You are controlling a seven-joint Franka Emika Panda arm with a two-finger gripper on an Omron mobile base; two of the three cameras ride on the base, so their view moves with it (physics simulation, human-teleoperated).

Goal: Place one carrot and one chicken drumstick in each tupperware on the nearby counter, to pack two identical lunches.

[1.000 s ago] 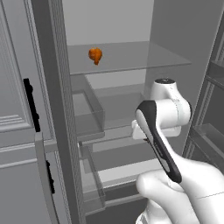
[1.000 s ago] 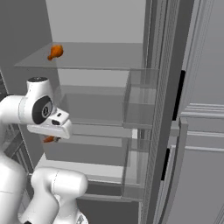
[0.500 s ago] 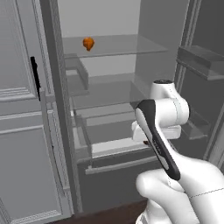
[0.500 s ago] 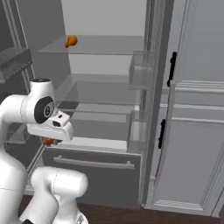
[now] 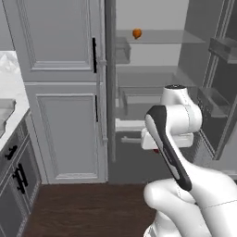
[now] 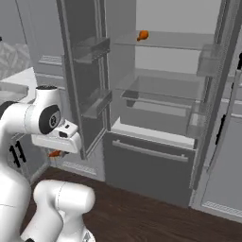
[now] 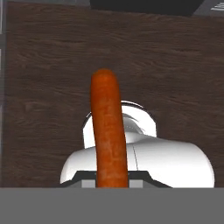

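My gripper [image 7: 112, 180] is shut on an orange carrot [image 7: 108, 131], which points away from the hand over the dark wooden floor. A bit of that carrot [image 6: 56, 153] pokes out under the white hand, and again as a carrot tip [image 5: 156, 150]. The hand hangs at about waist height in front of the open fridge. A chicken drumstick [image 5: 137, 33] lies on the fridge's upper glass shelf, also seen as the drumstick [image 6: 142, 35]. The white marbled counter [image 5: 8, 69] shows at the far left. A light-grey rimmed shape [image 5: 4, 110] lies on it; I cannot tell whether it is a tupperware.
The fridge stands open with its doors [image 6: 82, 71] swung out to both sides and a closed drawer [image 6: 149, 165] at the bottom. Tall grey panelled cabinets [image 5: 62, 92] stand between fridge and counter. Dark wooden floor [image 6: 156, 222] lies in front.
The whole picture has shifted: the base has backed away from the fridge and swung towards the counter side. The carrot stays in the shut gripper, and the drumstick has not moved on its shelf.
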